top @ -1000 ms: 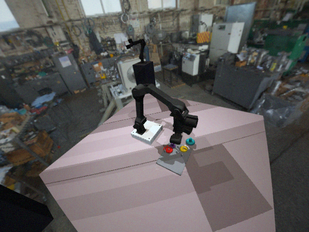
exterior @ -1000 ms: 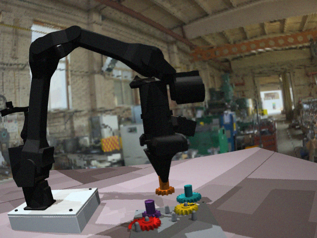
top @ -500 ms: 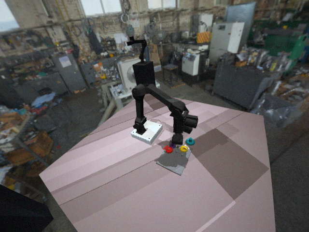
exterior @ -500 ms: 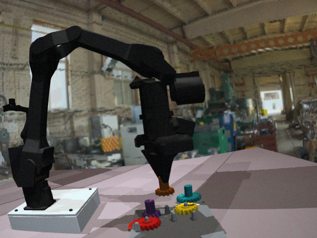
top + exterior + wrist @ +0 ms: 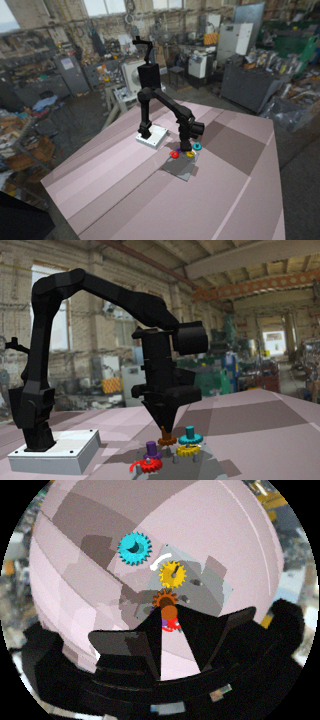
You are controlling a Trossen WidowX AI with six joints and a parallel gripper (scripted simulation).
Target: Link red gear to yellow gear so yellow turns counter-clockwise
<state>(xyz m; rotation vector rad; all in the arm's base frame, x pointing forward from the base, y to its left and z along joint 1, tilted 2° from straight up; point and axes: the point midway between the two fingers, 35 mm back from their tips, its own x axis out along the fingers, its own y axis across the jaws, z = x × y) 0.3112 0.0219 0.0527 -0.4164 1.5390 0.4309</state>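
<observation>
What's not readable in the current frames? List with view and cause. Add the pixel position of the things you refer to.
- Orange gear (image 5: 167, 441) (image 5: 158, 598): top view, hidden behind the gripper (image 5: 186, 150) (image 5: 167, 431) (image 5: 170, 611).
- Purple gear (image 5: 178, 149) (image 5: 151, 448): wrist view, mostly covered by the orange gear and fingers; whether it sits flat on a peg, unclear in exterior, red gear (image 5: 174, 155) (image 5: 152, 466) in front.
- Tooth contact, red to purple: top view, too small.

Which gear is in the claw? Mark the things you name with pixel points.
The orange gear (image 5: 167, 440) (image 5: 159, 598): its stem is pinched by the claw (image 5: 167, 430) (image 5: 167, 608); no other gear is gripped.
</observation>
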